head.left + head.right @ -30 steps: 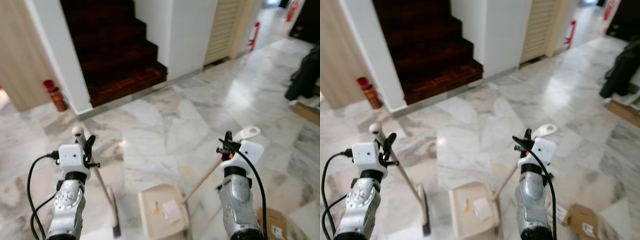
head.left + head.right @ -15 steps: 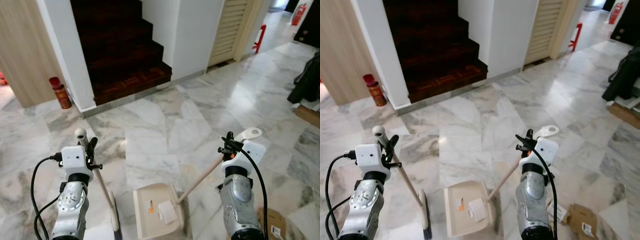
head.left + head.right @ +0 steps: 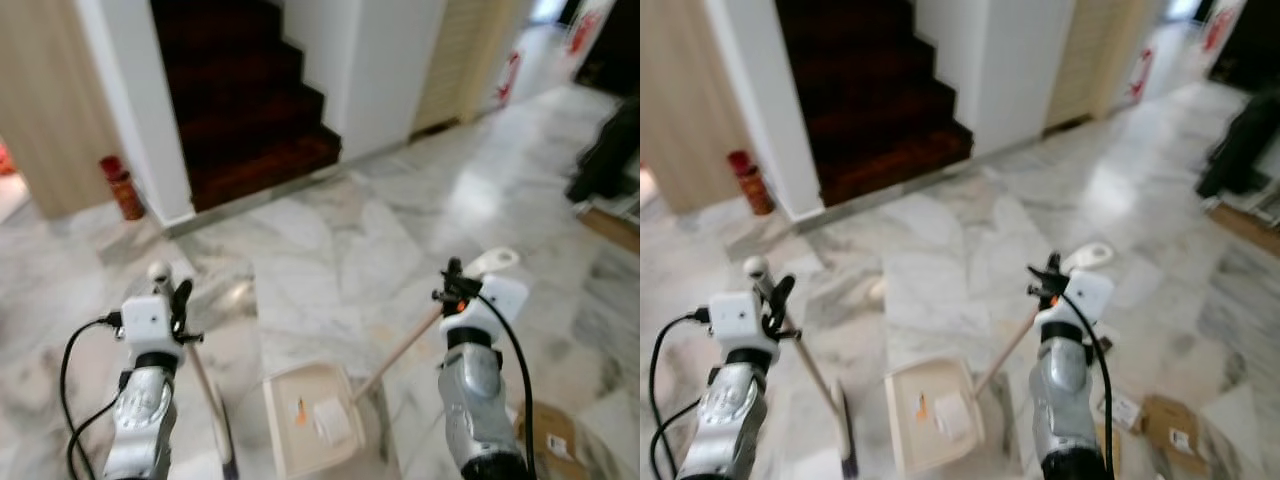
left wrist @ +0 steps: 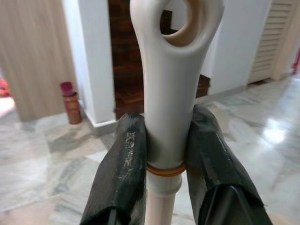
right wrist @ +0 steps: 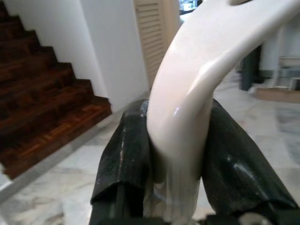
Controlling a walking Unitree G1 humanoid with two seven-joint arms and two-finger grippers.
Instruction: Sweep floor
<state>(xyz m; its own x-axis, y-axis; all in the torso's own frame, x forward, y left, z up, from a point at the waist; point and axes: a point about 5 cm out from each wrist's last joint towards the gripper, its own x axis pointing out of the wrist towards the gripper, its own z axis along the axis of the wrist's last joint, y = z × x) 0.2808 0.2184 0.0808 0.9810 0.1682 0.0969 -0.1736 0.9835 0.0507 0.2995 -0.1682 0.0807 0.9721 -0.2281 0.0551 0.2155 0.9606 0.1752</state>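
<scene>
Left wrist view: my left gripper pinches the broom handle and my right gripper the dustpan handle — both light, stiff, slick plastic, so I grip near the top.

A pale marble floor veined in grey spreads from the foot of a dark wooden staircase, catching soft glare from the hallway. On it rest a cream dustpan holding a white scrap and a small orange bit, the broom head just beside it, and a flattened cardboard box near the right edge. A red canister stands on the floor beside the white wall at the staircase's left.
</scene>
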